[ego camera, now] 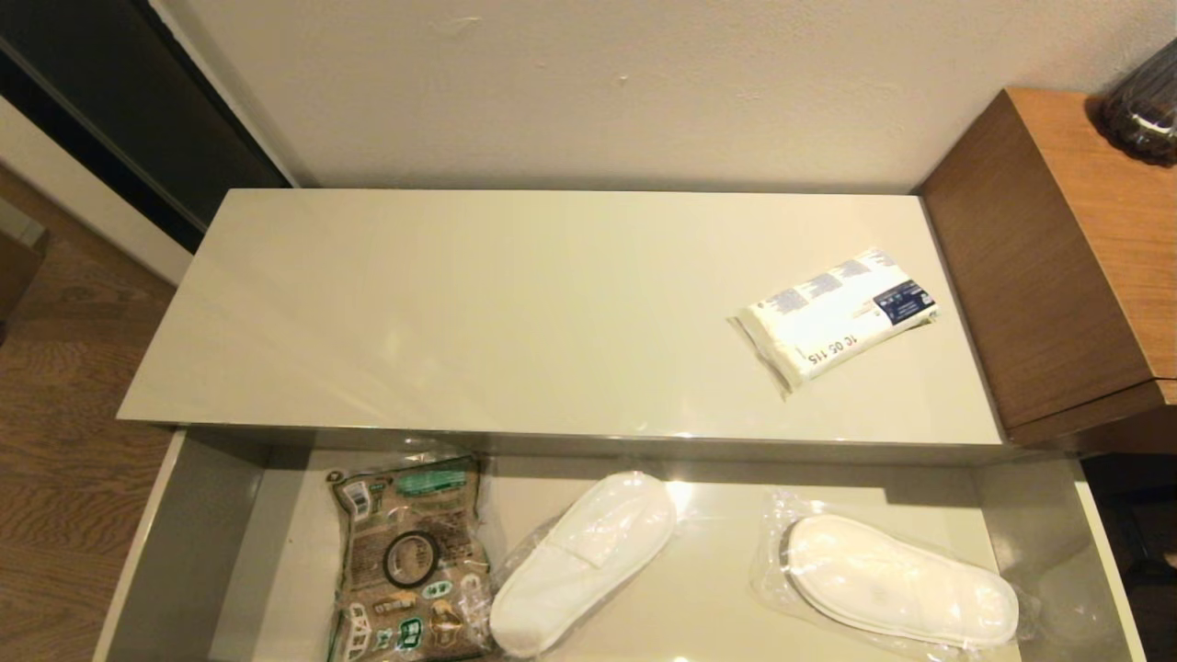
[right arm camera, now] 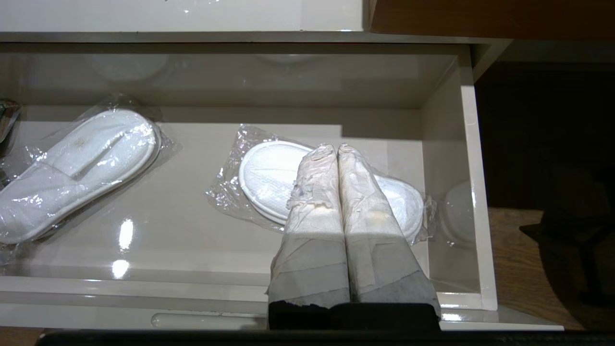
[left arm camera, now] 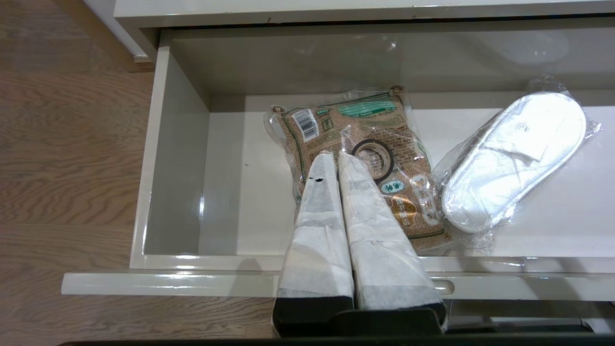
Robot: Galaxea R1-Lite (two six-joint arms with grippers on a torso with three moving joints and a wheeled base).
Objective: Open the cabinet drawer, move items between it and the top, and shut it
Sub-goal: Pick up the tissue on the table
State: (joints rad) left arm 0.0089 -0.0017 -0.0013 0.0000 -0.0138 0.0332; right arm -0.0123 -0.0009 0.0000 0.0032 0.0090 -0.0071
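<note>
The cream cabinet drawer (ego camera: pixel 198 542) stands pulled out below the top (ego camera: pixel 515 313). Inside it, a small black tape roll (ego camera: pixel 410 559) rests on a brown printed bag (ego camera: pixel 409 515). A plastic-wrapped white slipper (ego camera: pixel 584 561) lies mid-drawer, another slipper (ego camera: pixel 897 581) at the right. A white packet with blue print (ego camera: pixel 839 314) lies on the top, right side. My left gripper (left arm camera: pixel 336 154) hovers shut over the bag beside the tape roll (left arm camera: pixel 373 160), holding nothing. My right gripper (right arm camera: pixel 334 147) is shut and empty above the right slipper (right arm camera: pixel 269 175). Neither gripper shows in the head view.
A taller brown wooden unit (ego camera: pixel 1057 248) adjoins the cabinet on the right, with a dark glass object (ego camera: pixel 1145 106) on it. A wall runs behind the top. Wooden floor (ego camera: pixel 64 405) lies to the left. The drawer front has an oblong handle slot (left arm camera: pixel 444 287).
</note>
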